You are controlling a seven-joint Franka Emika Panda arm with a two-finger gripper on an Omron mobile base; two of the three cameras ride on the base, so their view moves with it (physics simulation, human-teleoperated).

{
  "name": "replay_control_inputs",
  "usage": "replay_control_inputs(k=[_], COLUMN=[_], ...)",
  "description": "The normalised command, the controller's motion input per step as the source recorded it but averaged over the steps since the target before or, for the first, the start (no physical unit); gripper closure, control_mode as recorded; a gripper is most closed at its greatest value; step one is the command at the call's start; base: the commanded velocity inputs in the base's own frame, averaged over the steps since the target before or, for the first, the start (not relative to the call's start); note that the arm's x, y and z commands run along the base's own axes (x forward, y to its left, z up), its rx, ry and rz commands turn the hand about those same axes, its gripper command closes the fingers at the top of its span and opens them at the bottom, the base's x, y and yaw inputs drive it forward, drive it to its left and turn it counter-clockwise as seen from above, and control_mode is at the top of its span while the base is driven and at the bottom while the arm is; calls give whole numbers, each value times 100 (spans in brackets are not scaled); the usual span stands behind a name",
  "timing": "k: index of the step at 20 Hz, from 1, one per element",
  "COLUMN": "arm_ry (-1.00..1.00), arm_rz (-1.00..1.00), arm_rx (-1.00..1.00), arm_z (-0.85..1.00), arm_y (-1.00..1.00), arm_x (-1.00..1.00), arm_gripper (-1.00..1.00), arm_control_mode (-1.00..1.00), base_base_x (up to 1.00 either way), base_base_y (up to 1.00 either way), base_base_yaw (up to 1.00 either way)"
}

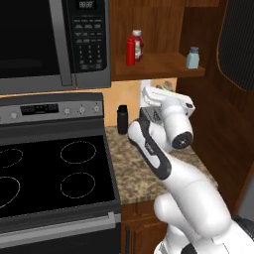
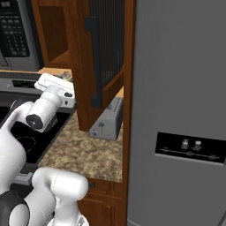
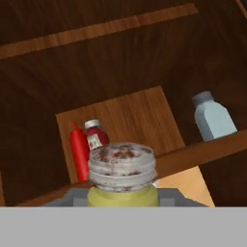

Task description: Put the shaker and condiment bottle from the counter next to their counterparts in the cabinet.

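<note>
In the hand view my gripper [image 3: 122,197] is shut on the shaker [image 3: 122,169], a yellow-green cylinder with a pale clear top, held upright just below the cabinet shelf [image 3: 130,111]. The all-red condiment bottle [image 3: 78,152] stands on the shelf's left side, right beside the white-capped ketchup bottle [image 3: 96,136]. The pale blue grey-capped shaker [image 3: 212,118] stands at the shelf's right end. In the left base view my gripper [image 1: 166,87] is under the shelf [image 1: 163,64], between the red bottles [image 1: 130,52] and the blue shaker [image 1: 192,58].
A tall black cylinder [image 1: 122,119] stands on the granite counter [image 1: 134,168] by the stove [image 1: 54,173]. The microwave [image 1: 54,39] hangs left of the cabinet. An open cabinet door [image 2: 101,57], a toaster [image 2: 108,119] and the grey fridge [image 2: 176,110] are to the right.
</note>
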Motion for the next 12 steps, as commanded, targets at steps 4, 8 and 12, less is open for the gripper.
replay_control_inputs(k=[4,8,12], arm_ry=[7,18,24], arm_rz=[-20,-16,-16], arm_rx=[0,0,0], arm_z=[54,59,67], arm_y=[-23,-3,0], arm_x=[0,0,0], arm_gripper=[100,100,100], arm_control_mode=[-100,-100,-100], base_base_x=[0,0,0], base_base_y=[0,0,0], base_base_yaw=[0,0,0])
